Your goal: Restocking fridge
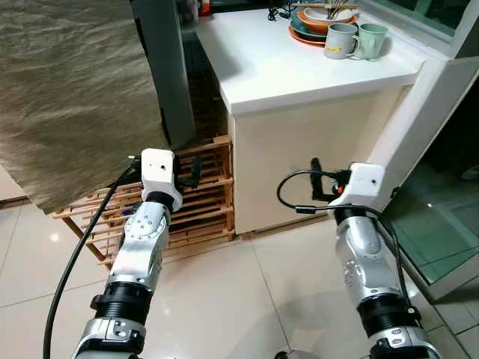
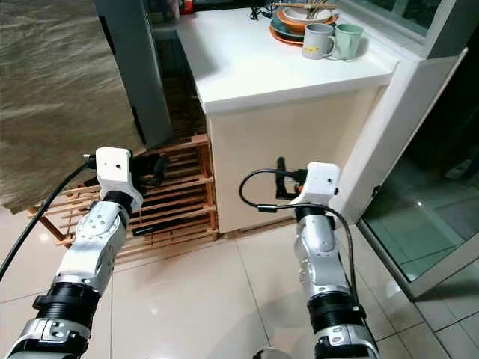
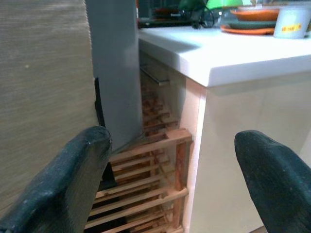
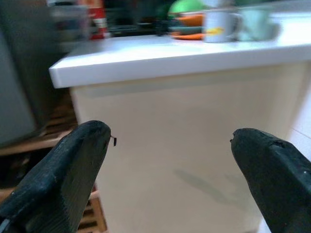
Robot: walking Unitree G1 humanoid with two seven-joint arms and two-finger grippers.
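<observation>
A tall grey panel, seemingly the fridge's edge, stands at the upper left beside a large brown textured surface. My left gripper is raised in front of the wooden slatted rack; in the left wrist view its fingers stand wide apart with nothing between them. My right gripper hovers before the cream front of the white counter. It is open too, and its fingers hold nothing.
On the counter's far right corner sit a grey mug, a green mug and a stack of plates and bowls. A white-framed glass door is at the right. Pale floor tiles lie below.
</observation>
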